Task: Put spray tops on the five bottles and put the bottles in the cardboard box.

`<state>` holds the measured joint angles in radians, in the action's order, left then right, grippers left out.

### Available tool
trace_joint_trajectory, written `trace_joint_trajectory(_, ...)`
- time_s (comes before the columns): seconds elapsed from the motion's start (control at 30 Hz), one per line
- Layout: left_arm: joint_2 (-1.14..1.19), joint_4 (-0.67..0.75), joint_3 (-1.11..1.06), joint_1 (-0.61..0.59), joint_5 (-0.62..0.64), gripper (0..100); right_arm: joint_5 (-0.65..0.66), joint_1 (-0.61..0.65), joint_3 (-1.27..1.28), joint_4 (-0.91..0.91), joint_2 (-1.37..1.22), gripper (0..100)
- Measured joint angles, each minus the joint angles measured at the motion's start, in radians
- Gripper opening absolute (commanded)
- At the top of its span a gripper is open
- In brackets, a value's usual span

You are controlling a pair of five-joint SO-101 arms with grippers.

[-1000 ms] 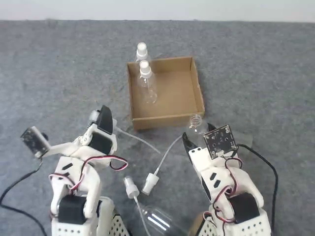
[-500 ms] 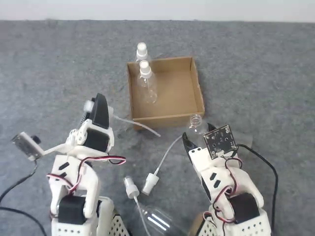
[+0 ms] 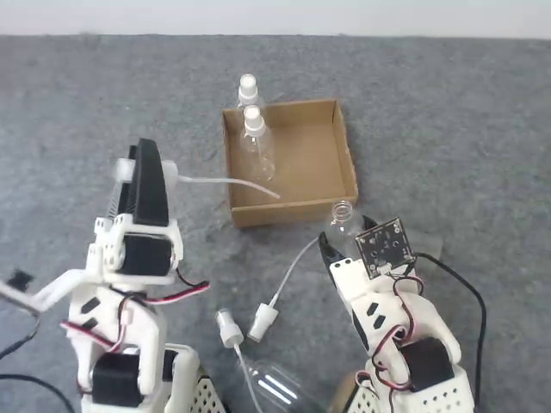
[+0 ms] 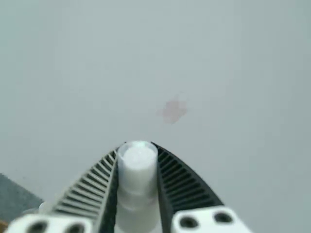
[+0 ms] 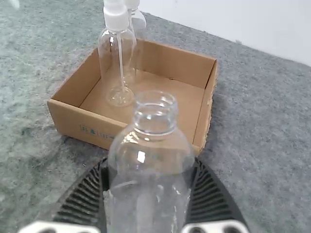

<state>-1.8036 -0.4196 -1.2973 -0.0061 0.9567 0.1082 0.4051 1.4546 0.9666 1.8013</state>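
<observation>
My left gripper [image 3: 146, 168] is raised left of the cardboard box [image 3: 293, 209], shut on a white spray top [image 3: 169, 175] whose thin tube [image 3: 232, 182] reaches toward the box's front left corner. In the left wrist view the spray top [image 4: 138, 174] sits between the ribbed jaws of the gripper [image 4: 138, 151]. My right gripper [image 3: 347, 234] is shut on an open clear bottle [image 3: 343, 212], held upright just in front of the box. The right wrist view shows that bottle [image 5: 149, 145], gripper [image 5: 148, 170], and box [image 5: 77, 121]. A capped bottle [image 3: 256, 142] stands inside the box.
Another capped bottle [image 3: 248, 88] stands in the box's back left corner. Two loose spray tops [image 3: 263, 321] [image 3: 229, 328] with tubes lie on the grey carpet between the arms. A clear bottle [image 3: 275, 387] lies on its side at the near edge.
My left arm has lifted the spray top higher and swung it up and back, its tube now pointing at the box. The right arm and its bottle have not moved.
</observation>
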Motion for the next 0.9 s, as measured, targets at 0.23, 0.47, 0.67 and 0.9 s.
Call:
trace_joint_trajectory(0.23, 0.0, 0.181, 0.046, 0.031, 0.0, 1, 0.0, 0.0, 0.0, 0.0, 0.0, 0.6)
trace_joint_trajectory(0.47, 0.0, 0.193, 0.058, 0.035, 0.0, 1, 0.0, 0.0, 0.0, 0.0, 0.0, 0.6)
trace_joint_trajectory(0.67, 0.0, 0.193, 0.058, 0.034, 0.0, 1, 0.0, 0.0, 0.011, -0.048, 0.0, 0.6)
trace_joint_trajectory(0.9, 0.0, 0.193, 0.058, 0.069, -0.012, 1, 0.0, 0.002, 0.018, -0.075, 0.0, 0.6)
